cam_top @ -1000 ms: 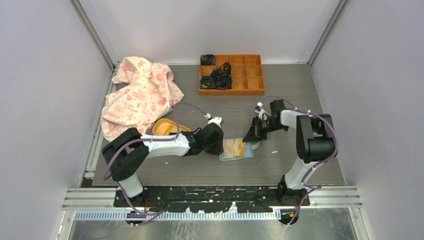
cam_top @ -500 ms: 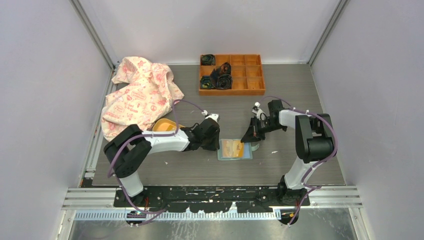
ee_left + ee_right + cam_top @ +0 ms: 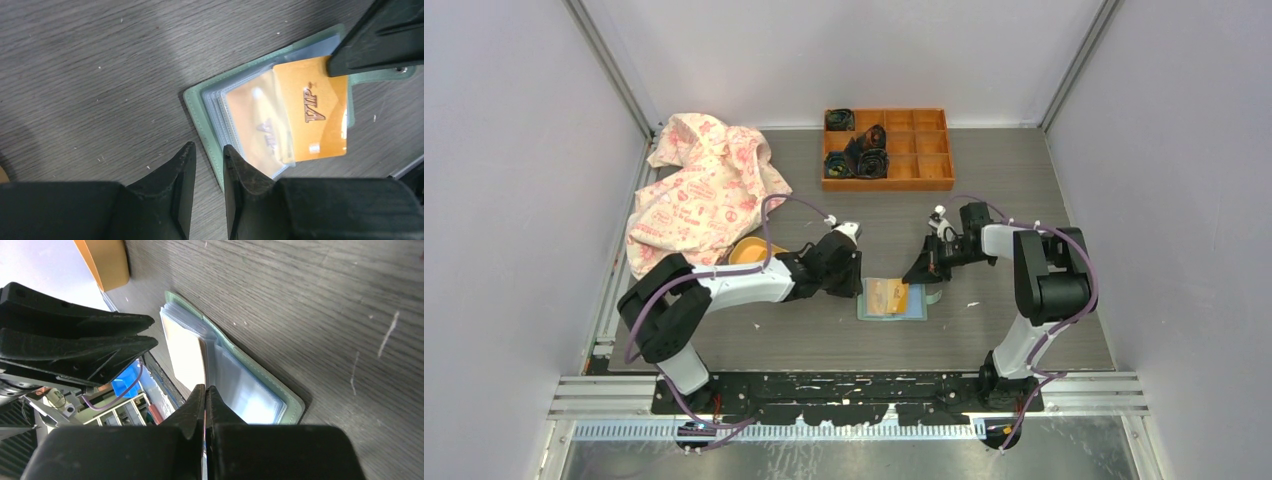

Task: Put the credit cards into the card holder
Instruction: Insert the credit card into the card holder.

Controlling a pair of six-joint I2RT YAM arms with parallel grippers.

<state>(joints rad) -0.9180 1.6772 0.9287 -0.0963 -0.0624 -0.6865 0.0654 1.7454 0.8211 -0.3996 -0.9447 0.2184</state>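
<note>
The mint-green card holder [image 3: 879, 314] lies open on the table between my arms, its clear sleeves up. It also shows in the left wrist view [image 3: 200, 107] and the right wrist view [image 3: 260, 385]. An orange credit card [image 3: 310, 100] marked VIP sits partly inside a sleeve, also seen from above [image 3: 902, 296]. My right gripper [image 3: 921, 272] is shut on the card's outer corner, and the card shows edge-on between its fingers [image 3: 205, 390]. My left gripper [image 3: 209, 152] hovers at the holder's left edge [image 3: 856, 282], jaws a narrow gap apart, holding nothing. Another, paler card shows in a sleeve of the holder.
A yellow-orange dish [image 3: 749, 252] lies under my left forearm. A patterned cloth [image 3: 704, 190] is heaped at the back left. An orange compartment tray [image 3: 919, 182] with dark rolled items [image 3: 864, 155] stands at the back.
My left gripper has moved only slightly, still at the holder's left edge. My right gripper and the orange card have shifted slightly left, and the holder with them.
</note>
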